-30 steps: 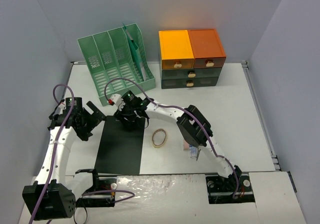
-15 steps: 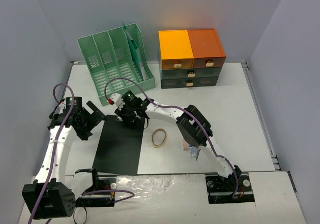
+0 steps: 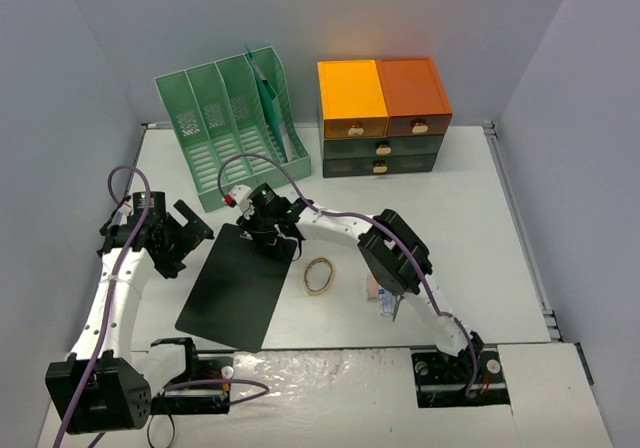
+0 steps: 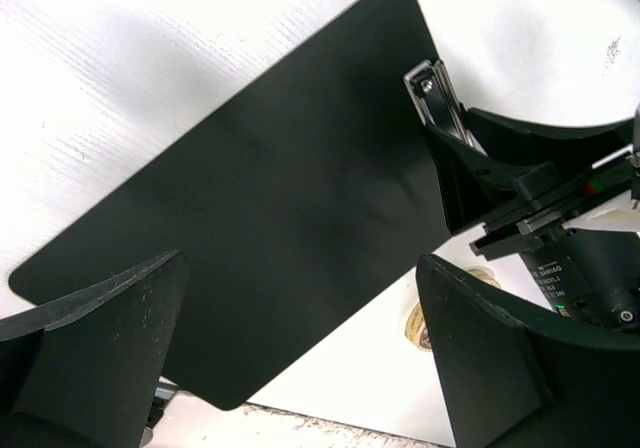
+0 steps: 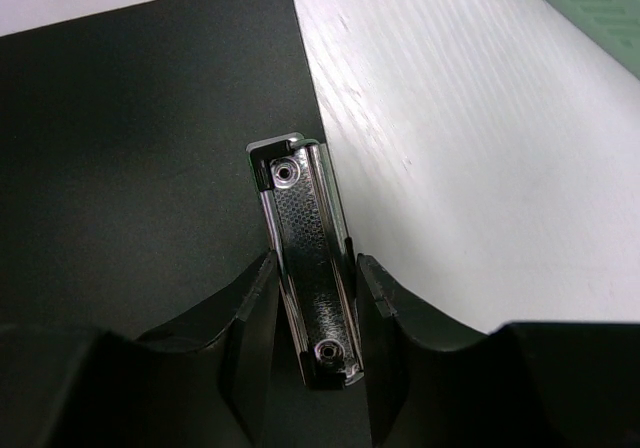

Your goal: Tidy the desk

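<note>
A black clipboard [image 3: 235, 283] lies askew on the white desk [image 3: 470, 228], its metal clip end toward the rack. My right gripper [image 3: 272, 230] is shut on the metal clip [image 5: 312, 268], one finger on each side of it, over the board [image 5: 130, 168]. My left gripper [image 3: 185, 230] is open and empty at the board's left edge. In the left wrist view its fingers frame the clipboard [image 4: 260, 208], with the clip [image 4: 440, 103] and my right gripper at the far corner.
A green slotted file rack [image 3: 230, 118] stands just behind the clipboard. An orange-and-dark-green drawer cabinet [image 3: 382, 116] is at the back. A tape roll [image 3: 319, 275] lies right of the board, and a small pink item [image 3: 378, 295] lies beside it.
The clipboard has turned clockwise: its clip end moved right with my right gripper and its near end swung left. The left arm has barely moved.
</note>
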You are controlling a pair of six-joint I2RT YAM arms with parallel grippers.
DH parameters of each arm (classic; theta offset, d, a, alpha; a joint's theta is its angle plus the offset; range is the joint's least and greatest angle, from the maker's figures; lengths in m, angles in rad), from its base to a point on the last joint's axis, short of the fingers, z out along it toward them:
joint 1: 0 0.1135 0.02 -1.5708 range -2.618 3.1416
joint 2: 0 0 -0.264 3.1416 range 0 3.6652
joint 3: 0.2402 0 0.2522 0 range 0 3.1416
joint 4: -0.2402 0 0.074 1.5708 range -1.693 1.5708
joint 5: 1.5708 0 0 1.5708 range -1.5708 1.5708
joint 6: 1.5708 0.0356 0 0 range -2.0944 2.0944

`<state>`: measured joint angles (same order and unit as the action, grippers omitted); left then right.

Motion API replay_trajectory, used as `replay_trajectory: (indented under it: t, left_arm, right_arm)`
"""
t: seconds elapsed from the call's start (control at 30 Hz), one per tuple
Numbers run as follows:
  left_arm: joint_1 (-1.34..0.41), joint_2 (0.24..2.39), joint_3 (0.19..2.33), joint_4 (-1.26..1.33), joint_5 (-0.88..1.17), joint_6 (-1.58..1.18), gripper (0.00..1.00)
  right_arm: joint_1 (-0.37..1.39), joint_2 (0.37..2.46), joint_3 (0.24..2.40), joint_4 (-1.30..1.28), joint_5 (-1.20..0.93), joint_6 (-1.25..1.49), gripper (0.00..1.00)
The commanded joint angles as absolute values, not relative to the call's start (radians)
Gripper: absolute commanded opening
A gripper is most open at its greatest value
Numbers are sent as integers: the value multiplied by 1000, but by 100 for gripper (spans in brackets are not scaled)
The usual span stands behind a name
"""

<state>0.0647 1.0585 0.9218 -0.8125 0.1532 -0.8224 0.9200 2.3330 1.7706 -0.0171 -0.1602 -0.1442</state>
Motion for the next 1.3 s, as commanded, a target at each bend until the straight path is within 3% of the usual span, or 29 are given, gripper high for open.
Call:
replay_trajectory:
  t: [0.0, 0.27, 0.63, 1.27]
  left_arm:
    - [60, 1065, 987, -771, 156, -810, 97]
    - [59, 1106, 982, -737, 175, -794, 97]
    - [13, 1190, 1000, -704, 190, -769, 97]
    - [-252, 1248, 1098, -703, 50, -673, 97]
  right_arm:
    - [877, 2267, 1690, -149, -48, -96, 0]
    - [839, 2182, 1612, -154, -4, -4, 0]
    - [839, 2123, 1687, -264, 22, 89, 0]
    - [825, 2062, 1866, -386, -45, 236, 0]
